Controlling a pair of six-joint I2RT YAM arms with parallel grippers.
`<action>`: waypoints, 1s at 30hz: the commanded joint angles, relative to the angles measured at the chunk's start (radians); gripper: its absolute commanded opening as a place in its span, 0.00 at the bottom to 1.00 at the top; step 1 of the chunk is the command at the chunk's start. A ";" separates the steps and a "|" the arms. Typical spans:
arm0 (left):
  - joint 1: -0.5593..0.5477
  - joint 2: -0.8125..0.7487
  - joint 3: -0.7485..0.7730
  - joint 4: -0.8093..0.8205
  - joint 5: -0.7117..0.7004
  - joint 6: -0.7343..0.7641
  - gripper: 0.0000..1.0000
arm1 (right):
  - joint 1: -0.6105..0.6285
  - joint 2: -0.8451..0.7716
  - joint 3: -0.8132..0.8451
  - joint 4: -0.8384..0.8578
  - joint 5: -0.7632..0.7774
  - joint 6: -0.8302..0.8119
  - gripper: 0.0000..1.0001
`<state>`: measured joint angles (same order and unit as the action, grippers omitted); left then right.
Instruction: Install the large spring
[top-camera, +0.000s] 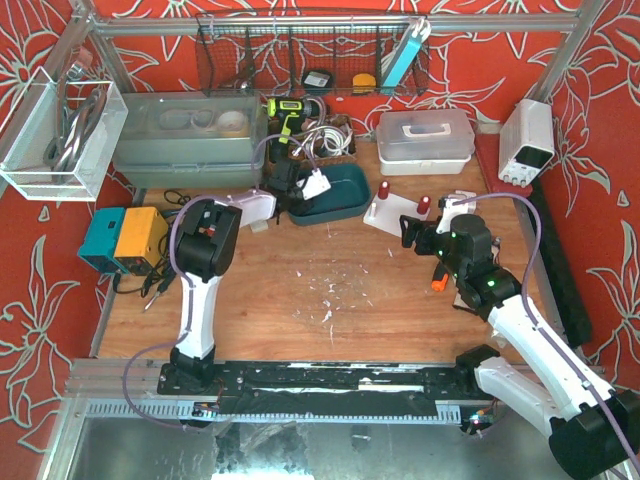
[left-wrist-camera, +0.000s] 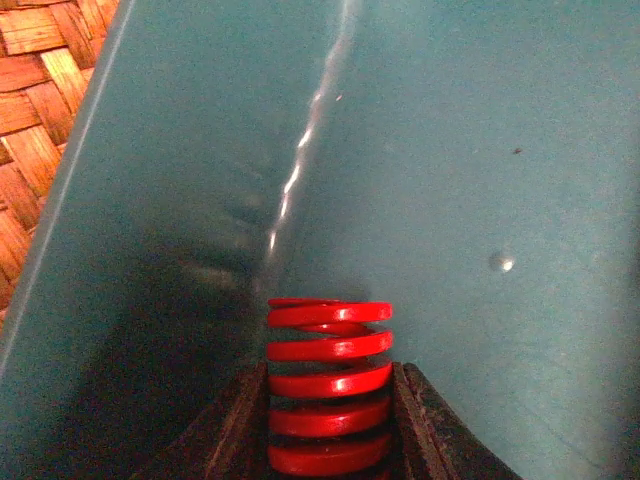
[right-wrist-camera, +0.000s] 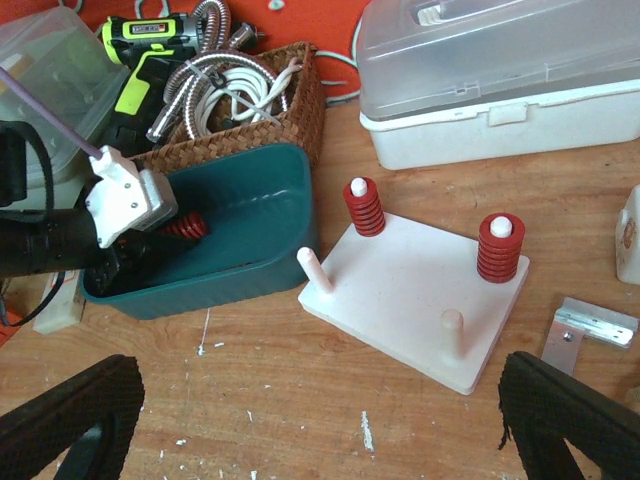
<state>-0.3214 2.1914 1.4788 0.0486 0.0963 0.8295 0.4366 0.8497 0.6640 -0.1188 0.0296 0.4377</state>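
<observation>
Your left claw (left-wrist-camera: 328, 405) is down inside the teal bin (right-wrist-camera: 250, 210), and it has closed on the large spring (left-wrist-camera: 330, 345). In the left wrist view both fingers (left-wrist-camera: 245, 420) press against the red coils, one on each side. The upper turns of the spring stick out past the fingertips towards the bin floor.

Seen from overhead, the bin sits at about 11 o'clock from the middle of the tabletop (top-camera: 330, 320), right against a wicker basket (right-wrist-camera: 290, 100) full of hose and cable.

The white peg board (right-wrist-camera: 410, 290) lies flat on the tabletop just beside the bin, at about 3 o'clock from it. Two of its pegs already carry red springs (right-wrist-camera: 364, 208) (right-wrist-camera: 500, 248). The other two, the peg nearest the bin (right-wrist-camera: 316, 270) and the one at the board's near side (right-wrist-camera: 453, 335), are bare.

Your right claw (right-wrist-camera: 320, 420) is spread wide with nothing in it. It hangs over the tabletop at roughly 4 o'clock from the board, clear of it.
</observation>
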 joint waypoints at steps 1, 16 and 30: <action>-0.007 -0.116 -0.058 0.110 0.044 -0.097 0.10 | 0.002 0.010 -0.007 0.014 0.016 0.009 0.97; -0.136 -0.456 -0.403 0.553 0.028 -0.410 0.07 | 0.000 -0.009 0.010 -0.009 -0.005 0.020 0.99; -0.454 -0.734 -0.929 0.999 -0.193 -0.660 0.04 | -0.002 0.135 0.143 -0.089 -0.442 0.063 0.91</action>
<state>-0.7116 1.5162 0.6300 0.8593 0.0082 0.2680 0.4362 0.9134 0.7399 -0.1570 -0.1627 0.4770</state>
